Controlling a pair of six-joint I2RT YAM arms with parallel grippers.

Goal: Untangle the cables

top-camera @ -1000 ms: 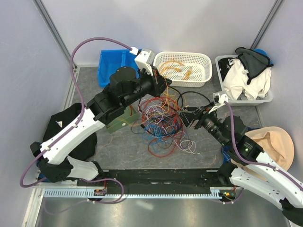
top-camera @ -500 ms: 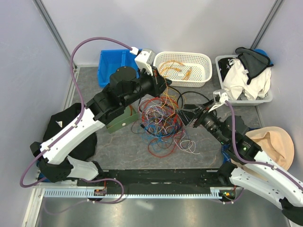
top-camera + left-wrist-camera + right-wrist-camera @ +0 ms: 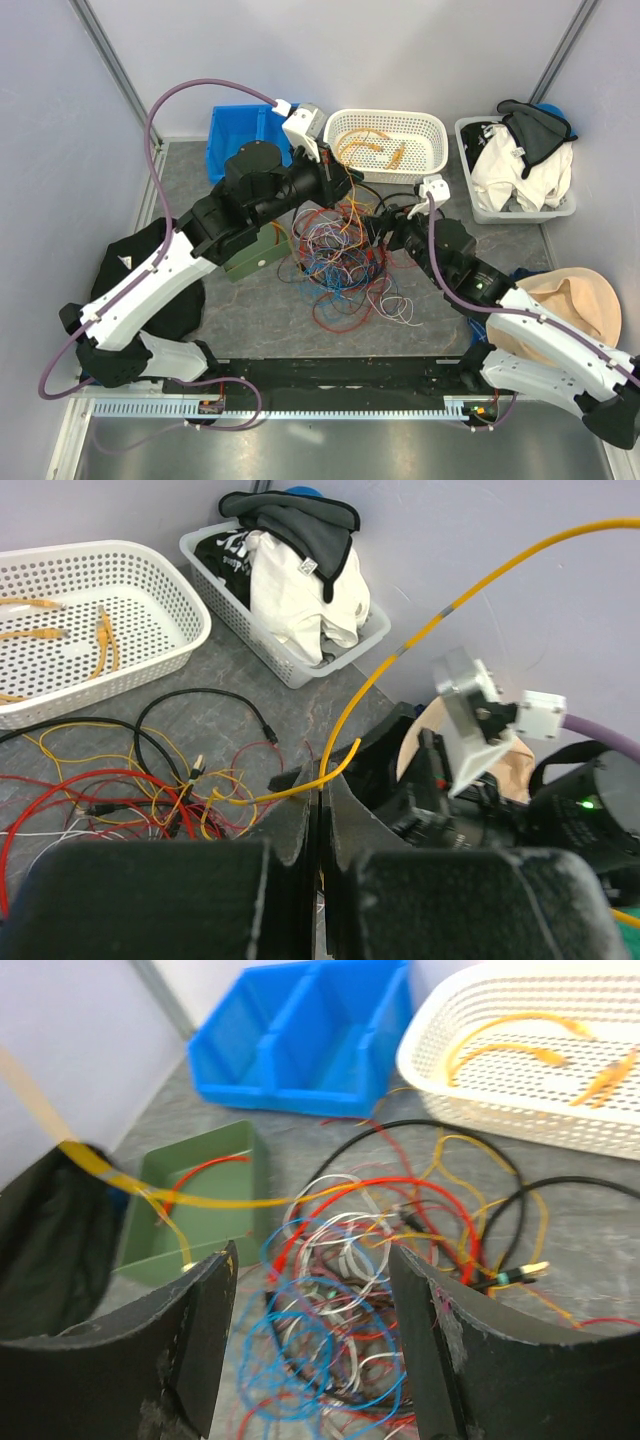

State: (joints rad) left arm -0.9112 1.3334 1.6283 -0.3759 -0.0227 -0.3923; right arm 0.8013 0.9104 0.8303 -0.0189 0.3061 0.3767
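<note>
Left gripper (image 3: 318, 800): closed, pinching a yellow cable (image 3: 400, 647). From the fingers the cable rises in a curve to the upper right of the left wrist view. Its other side drops into the pile at lower left.

Right gripper (image 3: 310, 1255): open, nothing between its fingers. In the right wrist view it hangs over the tangle with both fingers apart from the wires. The yellow cable crosses the left of that view as a blurred band.

Cables (image 3: 338, 258): one loose tangle of red, blue, white, orange and black wire on the grey worktop (image 3: 250, 310), centre of the top view, between the two grippers.

Surroundings, top view:
- White basket (image 3: 432, 150), upper centre, just beyond the tangle, with a few orange and yellow cables in it.
- Blue bin (image 3: 232, 140) to its left.
- Green tray (image 3: 250, 262) touching the left edge of the tangle. The right wrist view shows a red wire lying in it.
- Second white basket (image 3: 470, 135) at upper right, filled with white and black clothing.
- Beige hat (image 3: 575, 300) at right.
- Black cloth (image 3: 135, 255) at left.
</note>
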